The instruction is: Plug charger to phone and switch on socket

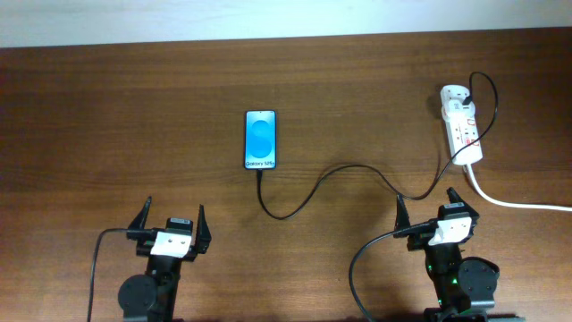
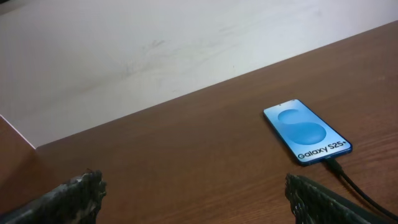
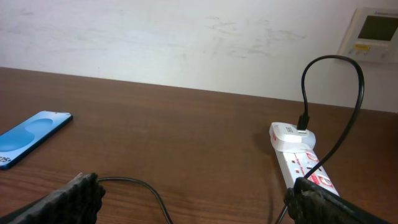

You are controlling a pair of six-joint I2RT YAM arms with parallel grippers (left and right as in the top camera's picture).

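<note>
The phone lies flat at the table's middle, blue screen up, white band nearest me. The thin black charger cable has its plug tip at the phone's near end and loops right to a white adapter in the socket, a white power strip at the far right. The phone also shows in the left wrist view and the right wrist view; the socket shows in the right wrist view. My left gripper and right gripper are open, empty, near the front edge.
The strip's thick white cord runs off to the right edge. A white wall stands behind the table, with a wall controller at the upper right.
</note>
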